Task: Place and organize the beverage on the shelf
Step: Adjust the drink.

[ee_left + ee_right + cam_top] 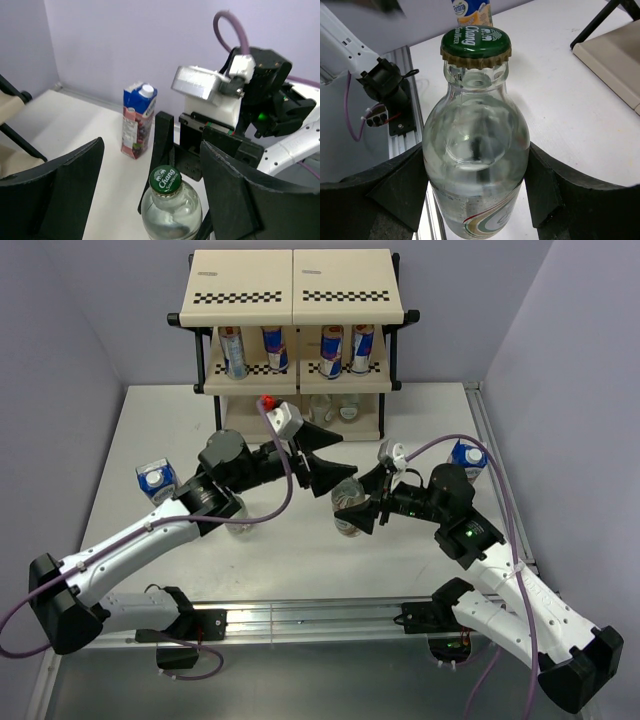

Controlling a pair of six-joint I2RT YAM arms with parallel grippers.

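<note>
Two cartons flank the bottle; cans crowd shelf.

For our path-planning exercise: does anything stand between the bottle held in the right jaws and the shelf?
Yes. The left gripper, jaws open, hangs between the bottle and the shelf, on the straight line to it.

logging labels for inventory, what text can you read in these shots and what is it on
"Chang": on the green cap of the clear bottle.
Purple carton: print too blurred to read.
Yellow carton: logo too blurred to read.
Cans on the shelf: lettering too small to read.
</note>
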